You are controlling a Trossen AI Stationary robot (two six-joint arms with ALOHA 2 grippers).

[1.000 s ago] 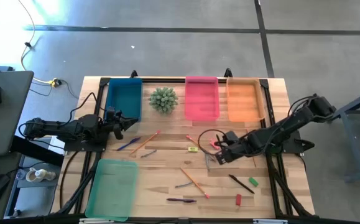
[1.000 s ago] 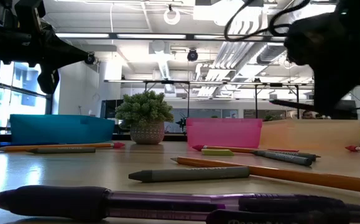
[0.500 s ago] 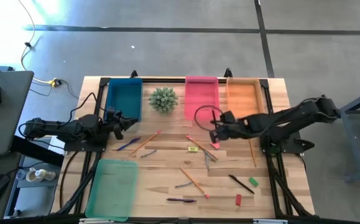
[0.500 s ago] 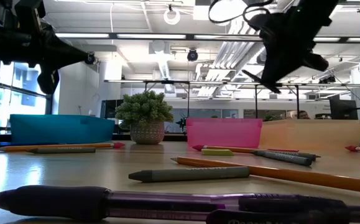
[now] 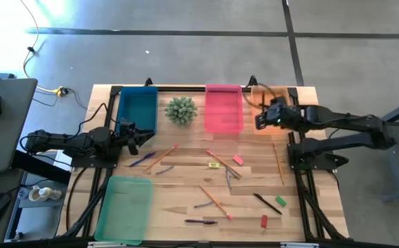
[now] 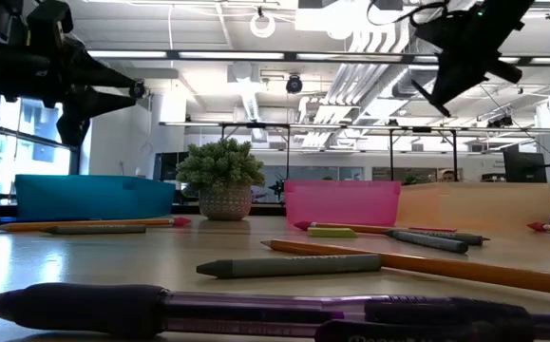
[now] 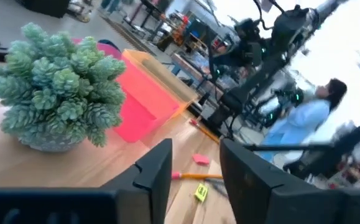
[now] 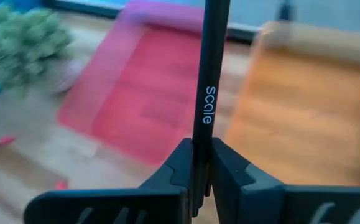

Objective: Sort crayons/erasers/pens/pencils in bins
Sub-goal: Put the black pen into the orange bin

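Observation:
My right gripper (image 5: 260, 117) hangs over the orange bin (image 5: 271, 100), shut on a black pen (image 8: 211, 68) with white lettering. The pink bin (image 5: 224, 109) stands beside it. My left gripper (image 5: 141, 136) hovers open by the near end of the dark blue bin (image 5: 137, 110), with nothing between its fingers (image 7: 155, 174). Pencils (image 5: 216, 202), pens (image 5: 201, 221), crayons (image 5: 202, 204) and erasers (image 5: 238, 159) lie flat on the wooden table. The light green bin (image 5: 125, 209) stands at the near left. My right gripper pinches the black pen's shaft (image 8: 199, 134) between its two fingers (image 8: 229, 171). It comes from the table's right, tilted downward. The pen's long part sticks out past the fingertips and is lifted clear above the bins.
A spiky green plant (image 5: 181, 110) in a pot stands between the blue and pink bins. A red eraser (image 5: 264, 220) and a green one (image 5: 280, 200) lie at the near right. A person (image 7: 304, 118) shows in the room beyond the table.
My right gripper has risen from the table's middle and gone toward the far right, carrying the pen to above the orange bin. My left gripper has stayed in place and has opened.

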